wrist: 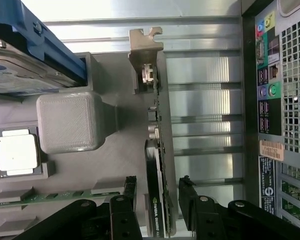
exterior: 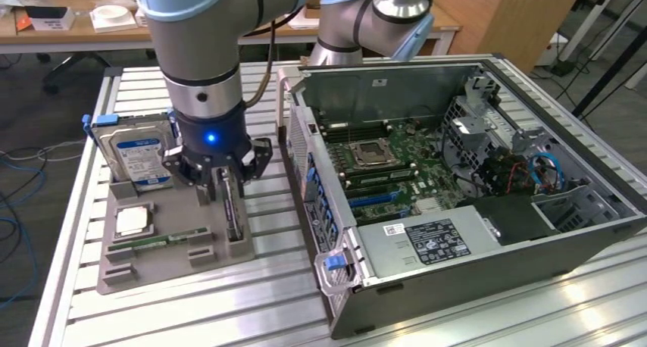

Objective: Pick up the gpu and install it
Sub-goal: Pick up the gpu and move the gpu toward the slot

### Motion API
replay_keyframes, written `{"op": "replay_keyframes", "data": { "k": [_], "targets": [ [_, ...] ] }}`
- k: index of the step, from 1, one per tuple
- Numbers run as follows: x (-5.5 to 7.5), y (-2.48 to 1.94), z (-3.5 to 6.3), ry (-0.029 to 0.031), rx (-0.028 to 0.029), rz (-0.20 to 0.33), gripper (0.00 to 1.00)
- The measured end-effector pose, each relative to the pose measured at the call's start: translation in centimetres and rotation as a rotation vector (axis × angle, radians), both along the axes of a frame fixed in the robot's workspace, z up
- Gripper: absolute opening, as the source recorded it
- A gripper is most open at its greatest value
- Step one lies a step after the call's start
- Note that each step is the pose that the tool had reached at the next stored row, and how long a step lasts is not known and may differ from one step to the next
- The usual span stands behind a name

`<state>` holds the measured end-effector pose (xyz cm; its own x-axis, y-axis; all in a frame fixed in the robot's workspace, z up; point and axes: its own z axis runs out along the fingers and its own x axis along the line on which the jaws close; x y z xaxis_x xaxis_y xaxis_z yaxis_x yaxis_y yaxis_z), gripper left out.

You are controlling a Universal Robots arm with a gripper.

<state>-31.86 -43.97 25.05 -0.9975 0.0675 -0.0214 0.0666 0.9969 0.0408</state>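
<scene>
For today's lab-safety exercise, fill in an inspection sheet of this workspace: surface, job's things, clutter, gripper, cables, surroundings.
Surface: ribbed metal table bearing a grey tray and an open PC case.
Job's things: gpu standing on edge in the tray.
Clutter: hard drive, processor, memory stick, all in the tray.
Gripper: gripper open, fingers either side of the gpu.
Cables: blue cable inside the case; floor cables.
Surroundings: wooden desk behind.
</scene>
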Motion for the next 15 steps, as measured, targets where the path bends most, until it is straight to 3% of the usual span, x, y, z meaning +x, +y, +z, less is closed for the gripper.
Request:
{"op": "replay_keyframes", "data": {
  "k": [15],
  "targets": [
    [0.0, 0.04, -1.39, 0.0001, 0.0012, 0.006, 0.47]
  ]
}}
